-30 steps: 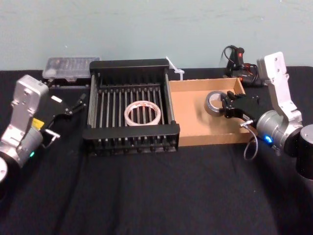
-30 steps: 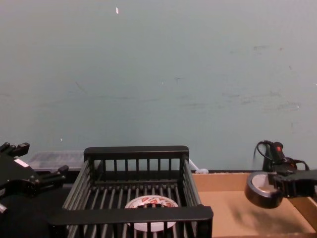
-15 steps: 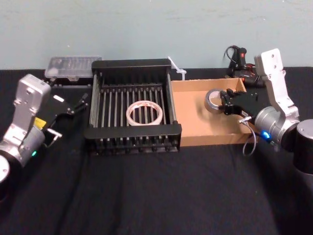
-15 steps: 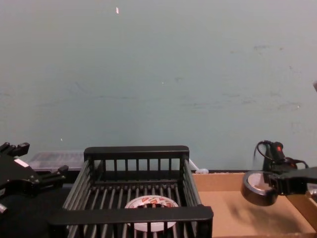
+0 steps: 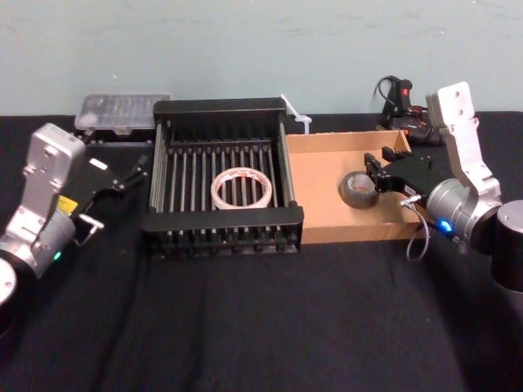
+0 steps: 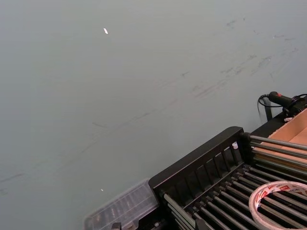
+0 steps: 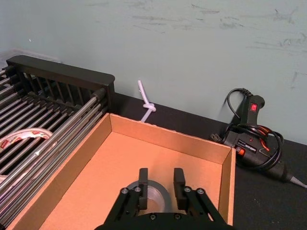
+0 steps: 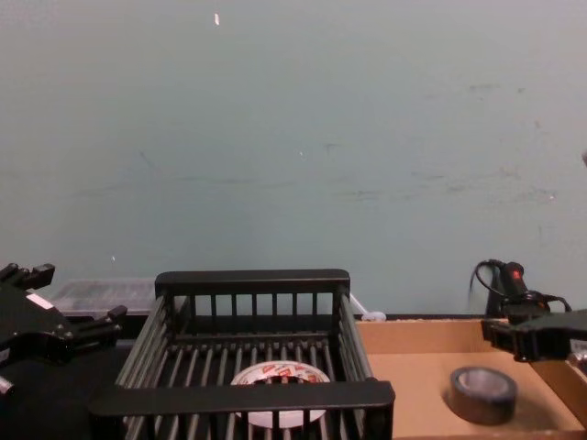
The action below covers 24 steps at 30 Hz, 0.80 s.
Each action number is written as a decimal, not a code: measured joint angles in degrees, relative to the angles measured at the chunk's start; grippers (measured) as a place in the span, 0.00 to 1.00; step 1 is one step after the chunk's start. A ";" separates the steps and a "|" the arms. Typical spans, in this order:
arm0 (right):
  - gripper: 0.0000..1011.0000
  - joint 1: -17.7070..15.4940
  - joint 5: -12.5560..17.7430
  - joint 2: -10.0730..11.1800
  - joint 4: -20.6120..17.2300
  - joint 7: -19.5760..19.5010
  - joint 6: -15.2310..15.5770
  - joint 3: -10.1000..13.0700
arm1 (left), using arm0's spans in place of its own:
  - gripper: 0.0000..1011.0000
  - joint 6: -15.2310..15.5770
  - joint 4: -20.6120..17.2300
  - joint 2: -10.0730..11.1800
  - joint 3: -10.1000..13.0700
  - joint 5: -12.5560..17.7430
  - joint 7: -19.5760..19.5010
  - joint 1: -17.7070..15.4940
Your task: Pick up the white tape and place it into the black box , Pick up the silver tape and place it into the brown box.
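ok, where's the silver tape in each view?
Head: silver tape lying in the brown box, right half, just off the right gripper.
Chest: lower right, on the box floor.
Right wrist: bottom centre, behind the fingers.
Left wrist: not in it.
Shared landmark: black box, next to the brown box.

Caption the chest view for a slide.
Silver tape lies in the brown box below the open right gripper; white tape rests in the black box.
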 joint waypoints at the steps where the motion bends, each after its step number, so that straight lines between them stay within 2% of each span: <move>1: 0.36 -0.02 0.01 0.01 -0.03 0.00 0.02 0.01 | 0.99 0.00 0.00 0.00 0.00 0.00 0.00 0.00; 4: 0.42 -0.03 0.03 0.01 -0.06 0.00 0.04 0.02 | 0.99 0.00 0.00 0.00 0.00 0.00 0.00 0.00; 5: 0.48 -0.04 0.04 0.02 -0.07 0.00 0.05 0.03 | 0.99 0.00 0.00 0.00 0.00 0.00 0.00 0.00; 8: 0.54 -0.06 0.06 0.04 -0.09 0.00 0.06 0.04 | 0.99 0.00 0.00 0.00 0.00 0.00 0.00 0.00; 9: 0.60 -0.06 0.07 0.05 -0.09 0.00 0.06 0.04 | 0.99 0.00 0.00 0.00 0.00 0.00 0.00 0.00; 11: 0.65 -0.08 0.08 0.05 -0.11 0.00 0.08 0.04 | 0.99 0.00 0.00 0.00 0.00 0.00 0.00 0.00; 12: 0.65 -0.08 0.08 0.05 -0.11 0.00 0.09 0.04 | 0.99 0.00 0.00 0.00 0.00 0.00 0.00 0.00; 16: 0.81 -0.10 0.10 0.05 -0.13 0.00 0.10 0.04 | 0.99 0.00 0.00 0.00 0.00 0.00 0.00 0.00; 24: 0.99 -0.78 0.11 0.18 -1.36 -0.02 0.45 0.15 | 0.99 0.00 0.00 0.00 0.00 0.00 0.00 0.00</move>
